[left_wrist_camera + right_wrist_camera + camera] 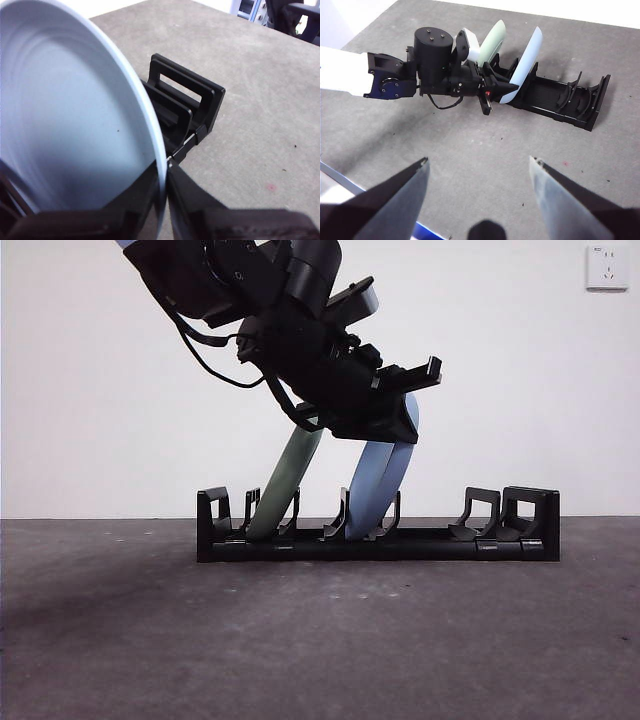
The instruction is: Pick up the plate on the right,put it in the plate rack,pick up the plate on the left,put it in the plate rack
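The plate rack (pixel 378 540) sits at centre frame on the grey table (pixel 320 640) in the front view. A green plate (pixel 285 485) leans in a slot near the rack's left end. A light blue plate (pixel 380 488) stands tilted in a slot near the rack's middle. The left gripper (pixel 400 415) reaches down from the upper left of the frame, its jaws pinching the upper rim of the light blue plate. The right gripper (pixel 479 165) hangs well apart from the rack, its jaws spread wide and holding nothing.
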